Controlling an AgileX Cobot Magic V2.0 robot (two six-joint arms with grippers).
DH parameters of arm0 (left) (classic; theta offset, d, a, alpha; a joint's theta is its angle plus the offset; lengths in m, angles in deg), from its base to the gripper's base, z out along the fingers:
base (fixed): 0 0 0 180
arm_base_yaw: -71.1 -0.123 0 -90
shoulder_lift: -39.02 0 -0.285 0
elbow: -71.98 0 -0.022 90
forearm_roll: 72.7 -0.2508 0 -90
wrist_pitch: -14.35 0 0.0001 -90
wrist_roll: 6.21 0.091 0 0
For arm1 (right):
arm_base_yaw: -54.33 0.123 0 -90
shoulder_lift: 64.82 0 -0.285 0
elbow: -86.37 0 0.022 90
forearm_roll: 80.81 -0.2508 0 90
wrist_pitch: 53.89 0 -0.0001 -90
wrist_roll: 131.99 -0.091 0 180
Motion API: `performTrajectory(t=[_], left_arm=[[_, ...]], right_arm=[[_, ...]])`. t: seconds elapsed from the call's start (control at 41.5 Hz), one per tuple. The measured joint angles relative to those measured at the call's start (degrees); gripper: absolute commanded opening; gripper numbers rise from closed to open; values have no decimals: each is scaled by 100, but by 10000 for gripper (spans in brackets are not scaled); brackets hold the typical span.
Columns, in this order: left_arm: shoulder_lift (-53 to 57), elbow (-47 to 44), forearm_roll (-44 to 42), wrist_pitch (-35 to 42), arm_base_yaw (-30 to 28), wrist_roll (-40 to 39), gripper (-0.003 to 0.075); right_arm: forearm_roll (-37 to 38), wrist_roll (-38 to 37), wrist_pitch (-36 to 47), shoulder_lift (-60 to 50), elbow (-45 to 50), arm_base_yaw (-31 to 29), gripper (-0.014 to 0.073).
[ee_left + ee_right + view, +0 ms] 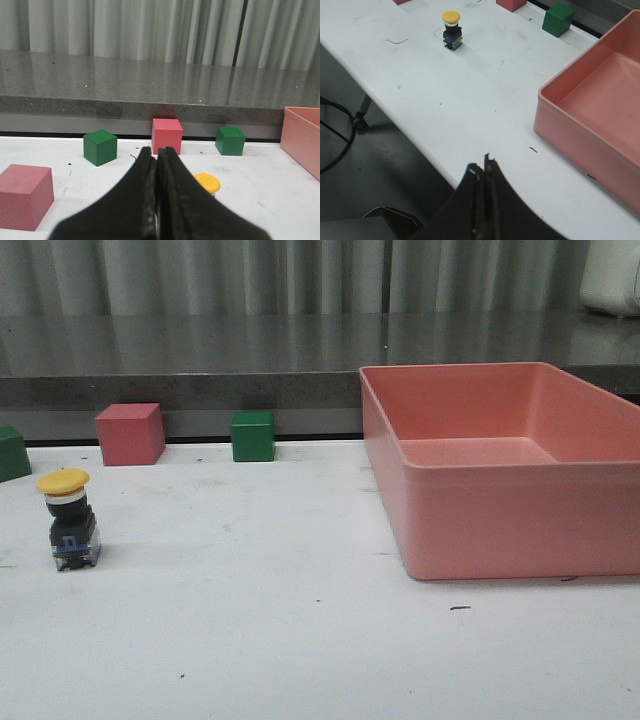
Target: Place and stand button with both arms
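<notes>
One button stands upright on the white table, over on the left side in the front view, yellow cap up and blocky black-and-clear base flat on the surface. Nothing's touching it.

Both claws are clenched with nothing between the fingers. The left gripper has its fingers pressed together, and in its wrist view the yellow cap peeks out just beside them, partly hidden by the black fingers, so it can't be told from there whether they touch. The right gripper is also pinched tight, hanging over the table's near edge, well apart from the button.

Behind the button, along the back edge of the table, sit a red cube and a green cube, with another green cube cut off at the left border. The left wrist view also catches a second red cube closer in. A big pink bin fills the right side of the table, well away from the button.
</notes>
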Motion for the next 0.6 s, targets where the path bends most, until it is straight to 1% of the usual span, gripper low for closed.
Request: performTrajectory(t=[0.602], left_arm=[[0, 0, 9, 0, -57, 0, -20]], right_arm=[[0, 8, 0, 0, 0, 0, -69]])
